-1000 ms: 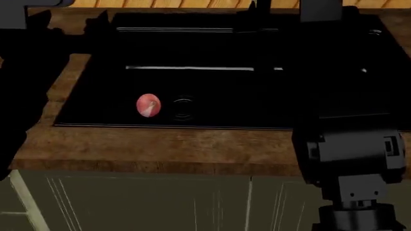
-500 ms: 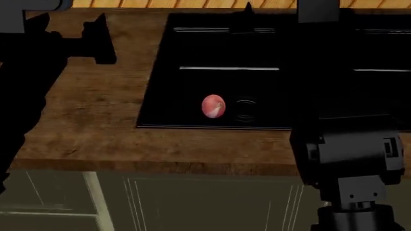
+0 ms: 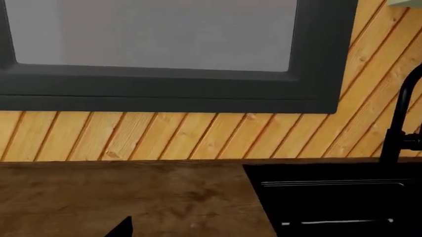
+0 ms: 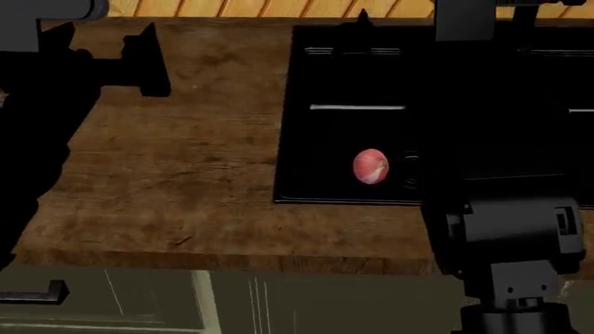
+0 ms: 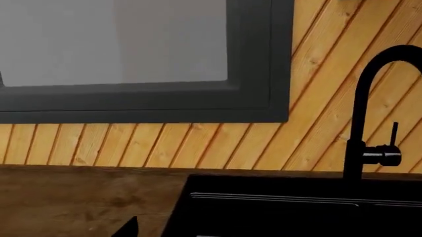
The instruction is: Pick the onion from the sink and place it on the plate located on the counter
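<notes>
Approach step: onion (image 4: 371,166) lies in sink (image 4: 352,83), well below both grippers. Gripper states can't be told. Reach-down needed next.

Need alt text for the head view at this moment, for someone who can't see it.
A small pinkish-red onion lies in the near part of a glossy black sink set into a dark brown wood-grain counter. Both dark robot arms hang well clear of the onion, the left gripper over the counter at far left; no plate is in view.
</notes>
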Available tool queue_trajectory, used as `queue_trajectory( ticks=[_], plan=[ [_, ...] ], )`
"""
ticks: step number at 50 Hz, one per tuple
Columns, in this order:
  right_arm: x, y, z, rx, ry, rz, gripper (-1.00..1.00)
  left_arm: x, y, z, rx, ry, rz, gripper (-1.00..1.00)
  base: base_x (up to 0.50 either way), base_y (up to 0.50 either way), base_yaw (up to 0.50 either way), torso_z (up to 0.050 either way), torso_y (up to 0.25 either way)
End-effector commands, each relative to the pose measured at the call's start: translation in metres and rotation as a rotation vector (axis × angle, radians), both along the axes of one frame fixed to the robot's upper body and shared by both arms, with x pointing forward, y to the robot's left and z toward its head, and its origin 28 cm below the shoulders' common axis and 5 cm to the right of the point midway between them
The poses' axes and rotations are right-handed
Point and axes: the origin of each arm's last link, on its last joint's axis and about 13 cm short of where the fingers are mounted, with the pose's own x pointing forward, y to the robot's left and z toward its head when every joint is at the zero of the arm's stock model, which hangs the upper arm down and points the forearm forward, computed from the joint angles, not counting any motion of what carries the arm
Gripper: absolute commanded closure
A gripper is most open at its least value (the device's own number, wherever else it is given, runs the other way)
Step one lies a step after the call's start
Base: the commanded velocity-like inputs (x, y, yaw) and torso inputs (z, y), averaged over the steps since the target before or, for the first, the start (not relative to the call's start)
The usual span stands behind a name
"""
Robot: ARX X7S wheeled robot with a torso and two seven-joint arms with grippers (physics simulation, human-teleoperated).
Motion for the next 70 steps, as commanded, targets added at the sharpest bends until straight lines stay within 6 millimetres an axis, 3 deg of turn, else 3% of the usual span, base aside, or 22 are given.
queue_trajectory(
  ticks=[1, 50, 59, 70],
  plan=[
    [0.0, -0.001, 0.0, -0.001, 0.001, -0.007, -1.0, 0.002, -0.001, -0.003, -0.008, -0.001, -0.003, -1.0, 0.5, 0.0, 0.0, 0.0, 0.0],
    [-0.004, -0.002, -0.005, 0.011, 0.013, -0.013, -1.0, -0.003, 0.0, -0.008, -0.021, 0.015, -0.013, -1.0, 0.5, 0.0, 0.0, 0.0, 0.001],
    [-0.008, -0.001, -0.005, 0.009, 0.019, -0.002, -1.0, -0.005, -0.001, -0.01, -0.008, 0.034, -0.013, -1.0, 0.0, 0.0, 0.0, 0.0, -0.012],
    [-0.007, -0.001, -0.006, -0.001, 0.03, 0.009, -1.0, -0.007, -0.003, -0.008, -0.013, 0.04, -0.015, -1.0, 0.0, 0.0, 0.0, 0.0, -0.231]
  ],
)
